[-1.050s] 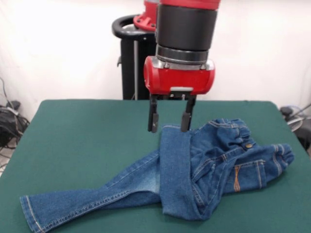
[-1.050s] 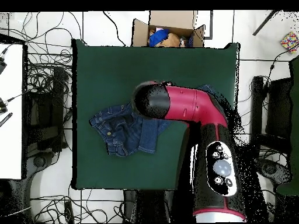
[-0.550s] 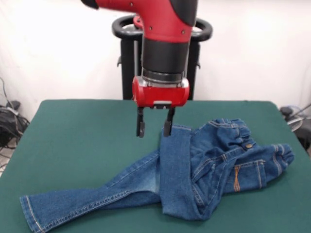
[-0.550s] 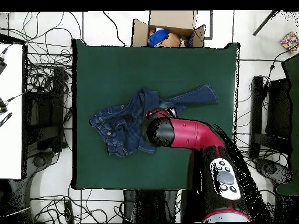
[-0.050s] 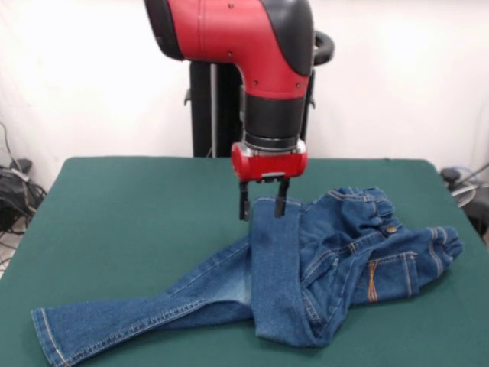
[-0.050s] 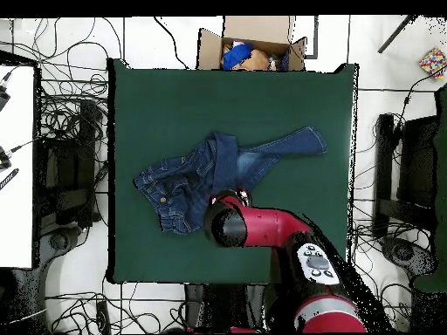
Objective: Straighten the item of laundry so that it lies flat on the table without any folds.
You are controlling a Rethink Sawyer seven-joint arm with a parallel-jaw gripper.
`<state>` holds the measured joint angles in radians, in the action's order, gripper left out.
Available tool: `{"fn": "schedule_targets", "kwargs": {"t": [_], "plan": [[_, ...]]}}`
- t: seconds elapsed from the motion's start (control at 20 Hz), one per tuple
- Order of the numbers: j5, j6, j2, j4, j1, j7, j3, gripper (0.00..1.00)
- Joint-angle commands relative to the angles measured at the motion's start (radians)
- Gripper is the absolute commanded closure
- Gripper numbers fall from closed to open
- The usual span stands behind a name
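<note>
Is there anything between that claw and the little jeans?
Nothing. In the front view the open gripper hangs right at the far hem of the jeans' folded-over leg, with no object between.

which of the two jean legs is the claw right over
The folded-back leg, doubled over the middle of the jeans with its hem right under the open claw. The other leg lies stretched out flat on the table, away from the claw.

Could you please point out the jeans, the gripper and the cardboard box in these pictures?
jeans point(image 5: 279, 267): front view, on the leg folded across the middle.
gripper point(image 5: 262, 208): front view, midway between its open fingertips, at the folded leg's hem.
cardboard box point(image 6: 209, 45): overhead view, on its side flap.
</note>
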<state>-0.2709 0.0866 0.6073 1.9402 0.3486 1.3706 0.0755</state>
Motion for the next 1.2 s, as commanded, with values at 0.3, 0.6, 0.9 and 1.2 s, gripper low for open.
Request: {"fn": "schedule_targets", "kwargs": {"t": [0.3,0.6,0.9,1.2], "plan": [[0.020,-0.062,-0.035,0.120,-0.041,0.221,0.015,0.00],[0.033,-0.060,-0.050,0.106,-0.050,0.215,0.011,0.00],[0.030,-0.119,-0.106,0.084,-0.079,0.227,-0.023,0.00],[0.032,-0.210,-0.252,0.030,-0.087,0.233,-0.041,0.00]]}}
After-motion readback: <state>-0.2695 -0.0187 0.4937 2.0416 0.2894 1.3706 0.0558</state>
